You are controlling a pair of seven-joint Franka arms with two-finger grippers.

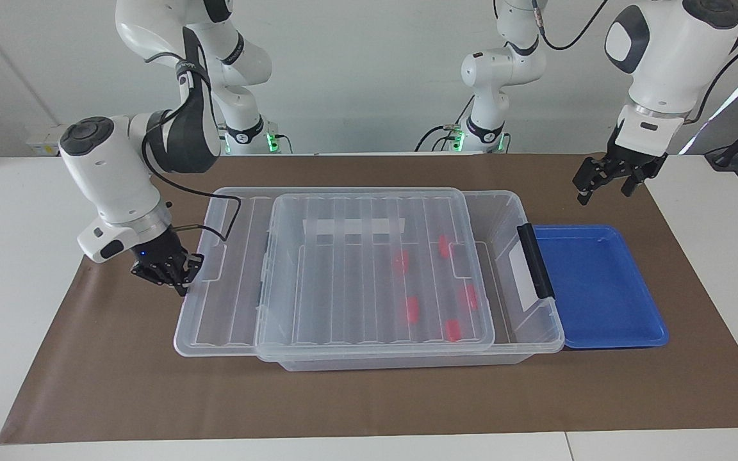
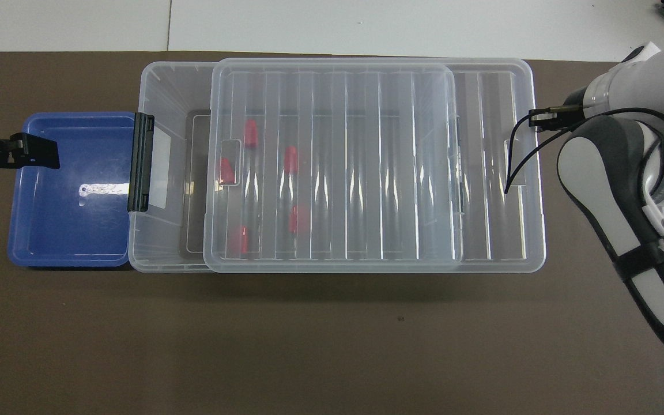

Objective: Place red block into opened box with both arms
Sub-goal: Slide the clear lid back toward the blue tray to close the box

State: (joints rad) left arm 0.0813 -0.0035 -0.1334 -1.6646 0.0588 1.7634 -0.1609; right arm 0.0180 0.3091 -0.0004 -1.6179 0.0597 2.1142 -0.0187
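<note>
Now right hand point(image 1: 180, 276) clenched against lid point(image 1: 343, 269) edge; left hand point(image 1: 612, 179) spread over mat point(image 1: 369, 397).

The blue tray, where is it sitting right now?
The blue tray lies on the brown mat at the left arm's end of the table, against the box's end with the black clip handle; the left gripper hangs above the tray's edge farthest from the box.

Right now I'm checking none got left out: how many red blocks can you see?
5, all inside the clear box, seen through its lid. None on the blue tray or the table.
</note>
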